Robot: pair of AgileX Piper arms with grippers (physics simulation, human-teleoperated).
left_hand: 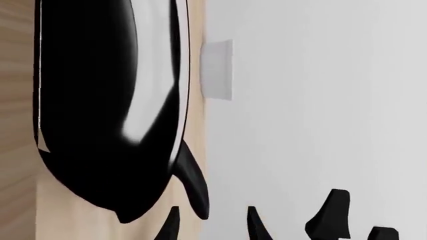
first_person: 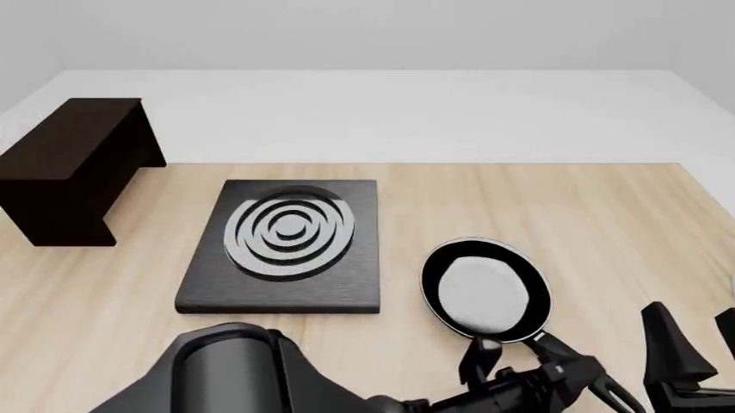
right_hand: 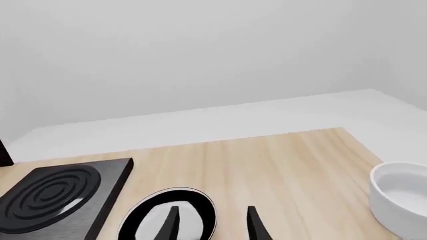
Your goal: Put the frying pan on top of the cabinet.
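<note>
The frying pan (first_person: 484,288) lies flat on the wooden table, right of the stove plate, with its handle (first_person: 553,346) pointing to the near right. My left gripper (first_person: 522,361) is open at the handle's end; in the left wrist view the pan (left_hand: 107,110) fills the upper left of the frame and the handle tip (left_hand: 193,187) sits just ahead of the open fingertips (left_hand: 170,225). My right gripper (first_person: 697,331) is open and empty at the near right edge; in its wrist view the pan (right_hand: 143,217) lies under its fingertips (right_hand: 257,225). The dark cabinet (first_person: 69,163) stands at the far left.
A flat black stove plate (first_person: 287,245) with silver rings lies between the cabinet and the pan. A white bowl (right_hand: 400,200) stands at the table's right side. The left arm's bulky body (first_person: 230,370) fills the near left.
</note>
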